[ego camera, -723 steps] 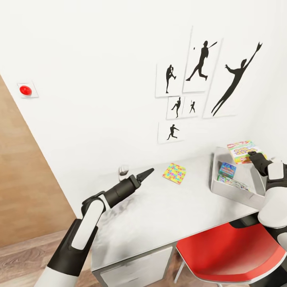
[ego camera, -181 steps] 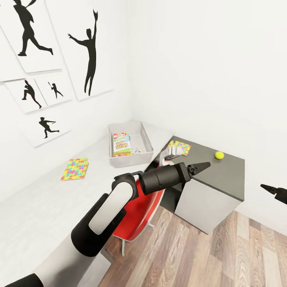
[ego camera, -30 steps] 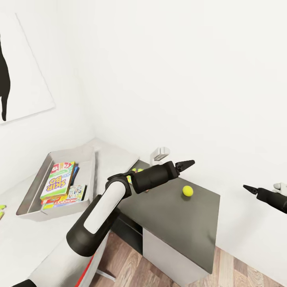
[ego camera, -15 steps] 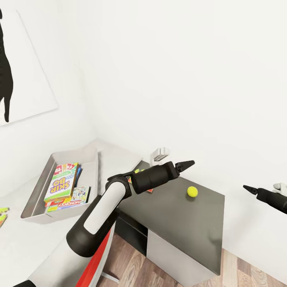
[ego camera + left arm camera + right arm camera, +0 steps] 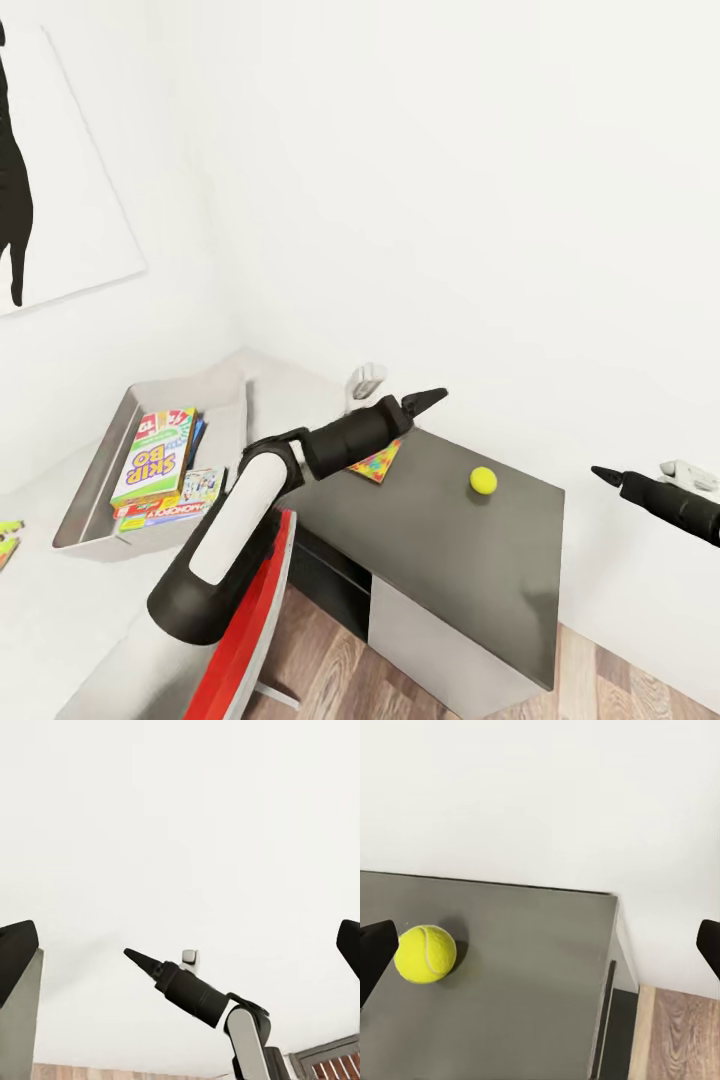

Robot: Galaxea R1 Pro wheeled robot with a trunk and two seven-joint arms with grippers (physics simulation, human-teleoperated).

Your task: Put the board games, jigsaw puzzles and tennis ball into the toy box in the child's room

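Yellow-green, fuzzy, with a pale curved seam: tennis ball (image 5: 483, 481) alone on the dark grey counter (image 5: 450, 560), near the wall. Beside it, a multicolour jigsaw puzzle (image 5: 378, 461) partly under the left hand (image 5: 428, 397), fingers spread wide open. Right hand (image 5: 601, 473) likewise wide open, off the counter's edge. Light grey toy box (image 5: 90, 472) holding Skip-Bo game (image 5: 154, 453) over Monopoly game (image 5: 190, 492).
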